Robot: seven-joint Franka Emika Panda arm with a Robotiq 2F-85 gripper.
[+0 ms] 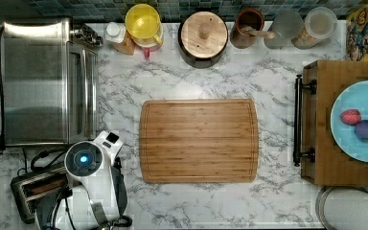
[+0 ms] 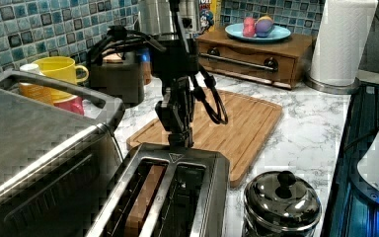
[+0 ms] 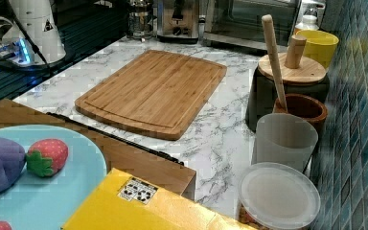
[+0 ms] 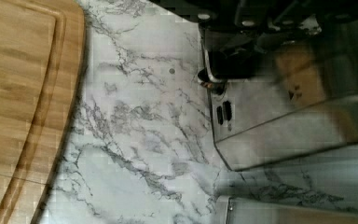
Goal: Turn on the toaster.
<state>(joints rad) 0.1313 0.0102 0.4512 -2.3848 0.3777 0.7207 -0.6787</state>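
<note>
Toaster (image 2: 170,197) sits closest in the left view, shiny steel, two dark slots with something brown in one slot. It stands on the marble table (image 2: 306,133) just beside the big toaster oven (image 2: 34,148), at the left view's lower left; in the top view it is in the bottom left corner (image 1: 33,189), partly under the white arm (image 1: 88,165). End effector (image 2: 180,136) hangs straight above the far end of the toaster, tip right at the top edge of that end. The fingers are all but closed; can't tell if they touch the lever. Wrist view shows the toaster's steel end face (image 4: 279,116) with a black lever part near the dark end effector body. Wooden cutting board (image 1: 199,141) lies flat mid table, just beside the toaster's far end in the left view. Black lidded pot (image 2: 281,200) stands just at the left view's right of the toaster. Yellow mug (image 2: 59,69) behind the oven. Paper towel roll (image 2: 343,42) upright near the wooden drawer box (image 2: 256,54), which carries a blue plate (image 2: 259,33) of toy food.
</note>
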